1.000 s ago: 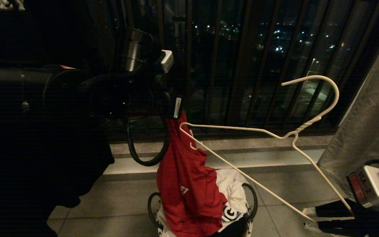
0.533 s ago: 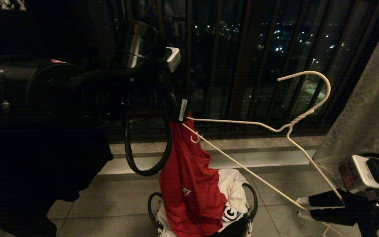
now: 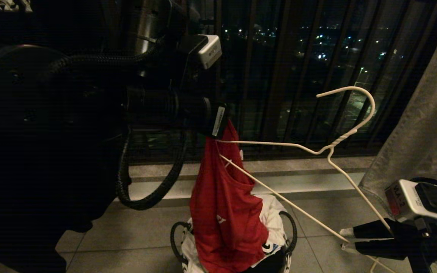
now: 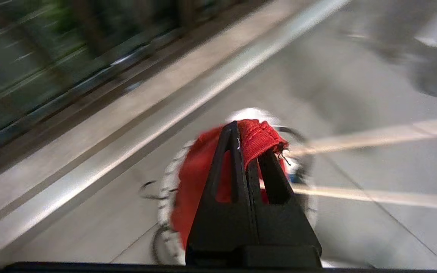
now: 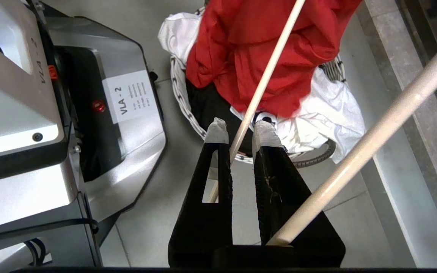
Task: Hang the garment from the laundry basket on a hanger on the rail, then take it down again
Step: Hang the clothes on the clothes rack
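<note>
left gripper [image 4: 247,151] clamped on red garment [image 4: 258,138] edge, blurred laundry basket [image 4: 165,197] below, hanger [image 4: 374,195] wires right, tiled floor [image 4: 355,94]

The red T-shirt [image 3: 224,212] is soft matt knit cloth, with a stitched hem showing where it bunches over the left gripper [image 4: 247,149]. That gripper's fingers are matt black plastic. The wire hanger [image 3: 328,151] is thin metal wire under a smooth cream coating, twisted at the neck. The right gripper [image 5: 237,132] has matt black plastic fingers [image 5: 216,131] whose tips are wrapped in whitish, rough-looking tape. The laundry basket [image 5: 182,100] is woven white cord. A white cloth [image 5: 332,104] in it is smooth and matt. The floor tiles [image 3: 127,235] are smooth with a faint sheen. At far right hangs a grey curtain [image 3: 423,125] of coarse matt fabric.
</note>
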### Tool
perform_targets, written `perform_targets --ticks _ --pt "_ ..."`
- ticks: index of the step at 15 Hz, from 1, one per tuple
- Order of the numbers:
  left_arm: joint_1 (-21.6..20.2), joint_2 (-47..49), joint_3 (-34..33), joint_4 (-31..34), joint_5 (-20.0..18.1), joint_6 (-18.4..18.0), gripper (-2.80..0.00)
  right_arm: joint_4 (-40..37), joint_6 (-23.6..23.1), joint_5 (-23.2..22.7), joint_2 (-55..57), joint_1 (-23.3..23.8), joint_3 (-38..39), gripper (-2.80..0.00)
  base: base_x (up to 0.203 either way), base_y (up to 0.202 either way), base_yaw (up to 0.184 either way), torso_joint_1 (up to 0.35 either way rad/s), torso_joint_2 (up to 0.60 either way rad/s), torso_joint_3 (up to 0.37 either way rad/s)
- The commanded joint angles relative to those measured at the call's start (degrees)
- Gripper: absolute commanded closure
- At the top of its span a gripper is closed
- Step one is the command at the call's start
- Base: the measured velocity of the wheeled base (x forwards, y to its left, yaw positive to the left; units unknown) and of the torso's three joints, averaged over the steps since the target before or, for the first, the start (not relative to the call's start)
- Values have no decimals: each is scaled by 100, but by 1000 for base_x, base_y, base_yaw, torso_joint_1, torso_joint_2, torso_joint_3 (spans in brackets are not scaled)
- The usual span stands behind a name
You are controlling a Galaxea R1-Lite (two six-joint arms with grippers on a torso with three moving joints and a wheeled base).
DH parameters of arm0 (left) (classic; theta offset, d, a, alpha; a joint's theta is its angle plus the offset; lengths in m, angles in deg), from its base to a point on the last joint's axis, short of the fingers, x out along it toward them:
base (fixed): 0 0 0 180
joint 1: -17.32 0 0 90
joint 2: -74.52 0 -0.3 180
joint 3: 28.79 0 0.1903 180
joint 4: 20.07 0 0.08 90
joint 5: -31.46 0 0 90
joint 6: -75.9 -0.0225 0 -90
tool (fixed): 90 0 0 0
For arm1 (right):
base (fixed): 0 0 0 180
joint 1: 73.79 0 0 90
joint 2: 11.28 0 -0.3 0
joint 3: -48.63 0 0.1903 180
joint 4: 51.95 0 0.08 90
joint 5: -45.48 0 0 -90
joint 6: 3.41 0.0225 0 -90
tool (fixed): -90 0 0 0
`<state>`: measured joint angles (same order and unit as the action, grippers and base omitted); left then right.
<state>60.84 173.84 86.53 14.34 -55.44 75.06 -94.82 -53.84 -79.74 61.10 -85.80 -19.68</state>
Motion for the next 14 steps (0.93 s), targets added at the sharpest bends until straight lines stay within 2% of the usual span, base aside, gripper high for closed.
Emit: perform_targets --ticks 1,2,6,8,9,12,14 --pt "0 -136 191 189 -296 -32 0 -9 -28 -20 18 32 -14 0 0 0 0 0 0 0" --pt "12 -123 322 378 -500 -118 0 7 -27 -11 22 41 -15 0 0 0 0 0 0 0" --pt "34 -167 392 1068 -758 -937 0 148 -38 -11 55 366 -43 0 0 0 0 0 0 0" --pt "28 -364 405 1245 -1687 -976 0 156 -47 -11 118 542 -102 0 0 0 0 0 0 0" --pt "37 -430 465 1281 -1883 -973 0 158 -54 -11 153 542 -102 0 0 0 0 0 0 0" --pt "294 -431 488 1321 -1833 -995 0 172 -40 25 262 722 -209 0 0 0 0 0 0 0" --pt "522 -418 554 1516 -1348 -987 0 172 -45 41 325 1008 -332 0 0 0 0 0 0 0"
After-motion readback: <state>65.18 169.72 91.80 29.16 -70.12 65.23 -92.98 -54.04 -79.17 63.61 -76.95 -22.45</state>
